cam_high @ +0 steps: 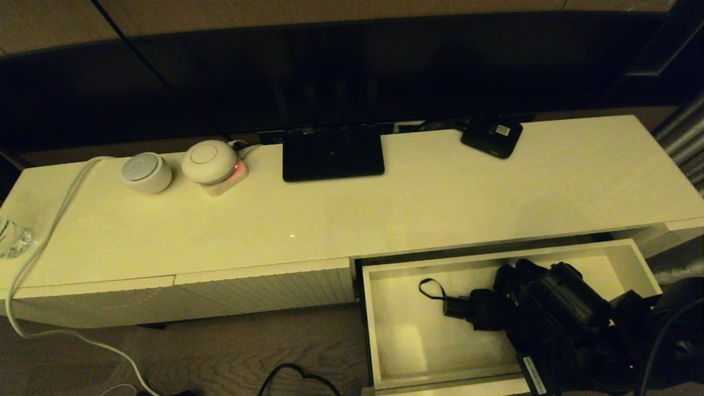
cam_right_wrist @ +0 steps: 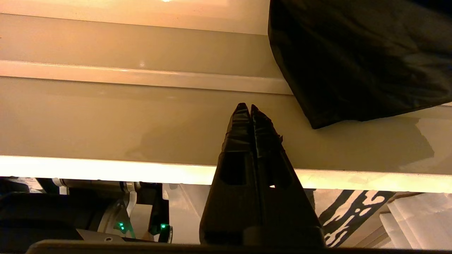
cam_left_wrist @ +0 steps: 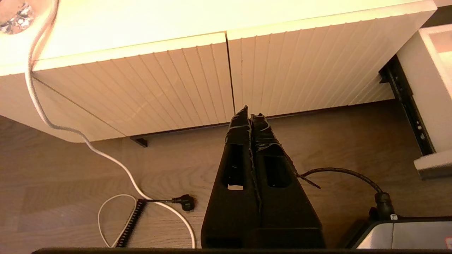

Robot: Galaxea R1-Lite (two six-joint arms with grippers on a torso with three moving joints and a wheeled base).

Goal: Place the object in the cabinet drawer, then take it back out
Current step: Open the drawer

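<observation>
The cream-white drawer (cam_high: 369,324) stands pulled out at the cabinet's lower right. Inside lies the black folding umbrella (cam_high: 484,311), its short handle and thin wrist loop (cam_high: 432,287) pointing left and its bunched fabric partly hidden under my right arm (cam_high: 566,300). In the right wrist view my right gripper (cam_right_wrist: 246,106) is shut with nothing between its fingers, low inside the drawer over the pale wall (cam_right_wrist: 106,116). The umbrella fabric (cam_right_wrist: 353,60) lies just beside it, apart from the tips. My left gripper (cam_left_wrist: 250,113) is shut and empty, parked above the floor in front of the closed ribbed fronts (cam_left_wrist: 169,81).
On the cabinet top stand a black screen foot (cam_high: 333,154), a small black box with a white label (cam_high: 491,136), two round white devices (cam_high: 146,172) (cam_high: 209,160) and a white cable (cam_high: 49,231). Cables (cam_left_wrist: 127,208) lie on the wooden floor.
</observation>
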